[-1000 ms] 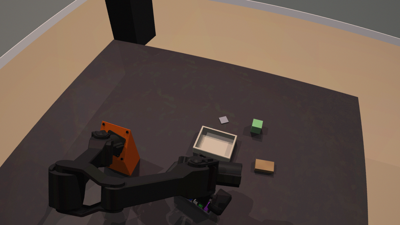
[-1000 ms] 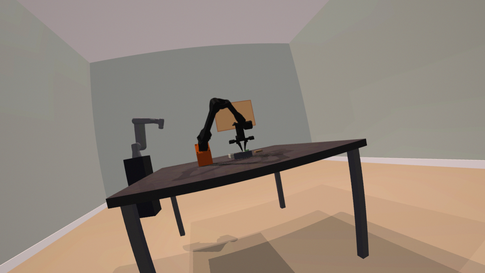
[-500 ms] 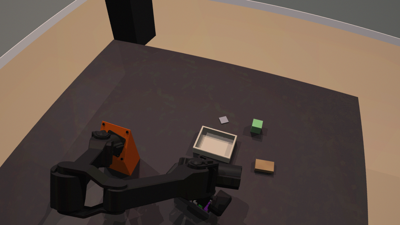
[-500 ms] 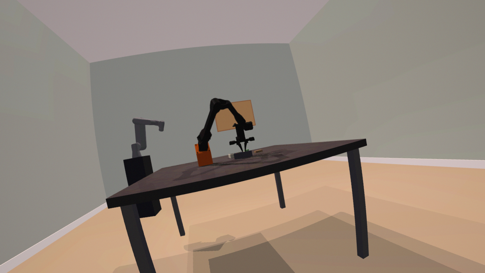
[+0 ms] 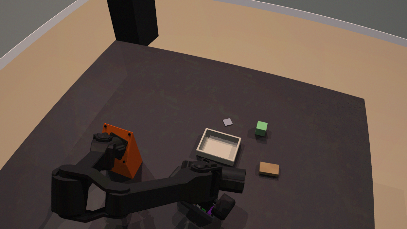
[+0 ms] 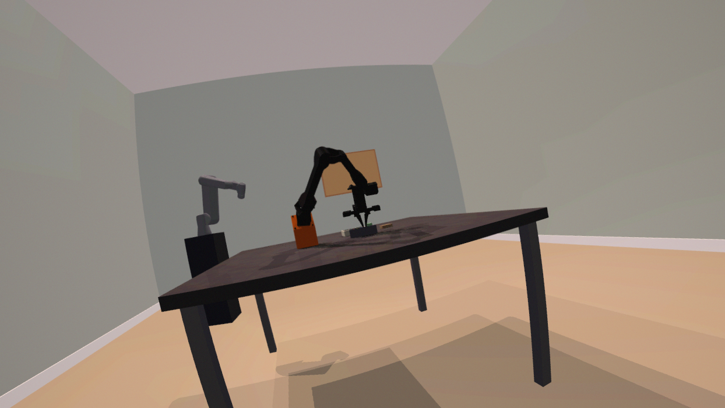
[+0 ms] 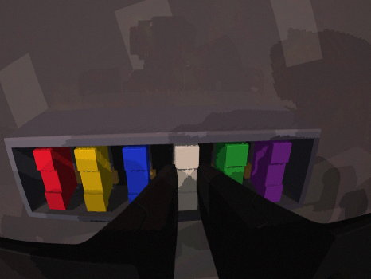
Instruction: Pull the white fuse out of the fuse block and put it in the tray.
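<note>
The white fuse (image 7: pixel 187 156) stands upright in the grey fuse block (image 7: pixel 239 135) (image 6: pixel 362 232), between the blue fuse (image 7: pixel 135 159) and the green fuse (image 7: pixel 236 155). My gripper (image 7: pixel 185 174) (image 6: pixel 364 225) is shut on the white fuse, with one black finger against each side of it. The fingers hide the lower parts of the blue and green fuses. I see no clear gap between my fingers and the white fuse. The beige tray (image 5: pixel 223 137) (image 6: pixel 345 233) is open and empty beyond the arm in the top view.
The red fuse (image 7: pixel 44 159), yellow fuse (image 7: pixel 85 159) and purple fuse (image 7: pixel 281 151) also stand in the block. A green cube (image 5: pixel 261 128), a brown block (image 5: pixel 269 168) and a flat grey tile (image 5: pixel 227 122) lie around the tray. The arm's orange base (image 5: pixel 133 159) stands at the left.
</note>
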